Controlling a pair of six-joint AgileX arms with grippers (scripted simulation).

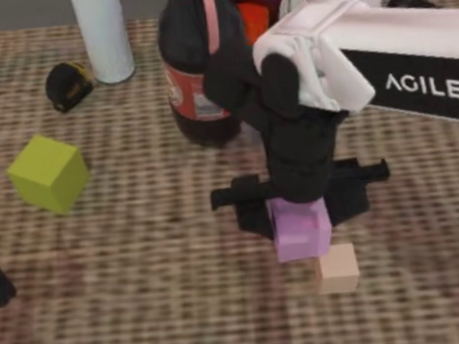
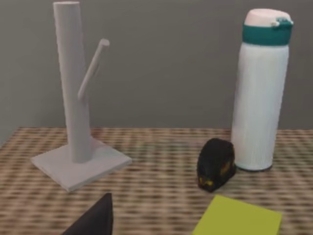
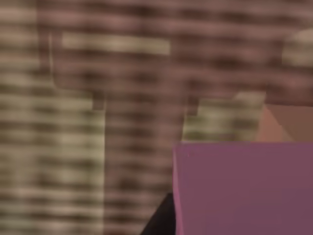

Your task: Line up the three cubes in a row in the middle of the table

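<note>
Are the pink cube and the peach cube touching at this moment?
Cannot tell. In the top view the pink cube overlaps the peach cube at one corner, with no plain gap or contact; the right gripper is over the pink cube.

"AGILE" on the right arm (image 1: 415, 83)

From the right wrist camera, the pink cube (image 3: 244, 188) fills most of the near corner of the view, its flat face and one straight edge very close to the lens. Just beyond it, a corner of the peach cube (image 3: 288, 122) peeks out, touching or nearly touching the pink one; which is hard to say. A dark sliver of the right gripper (image 3: 161, 220) shows at the pink cube's edge. The woven brown-beige bench (image 3: 88, 98) spreads behind everything.
</note>
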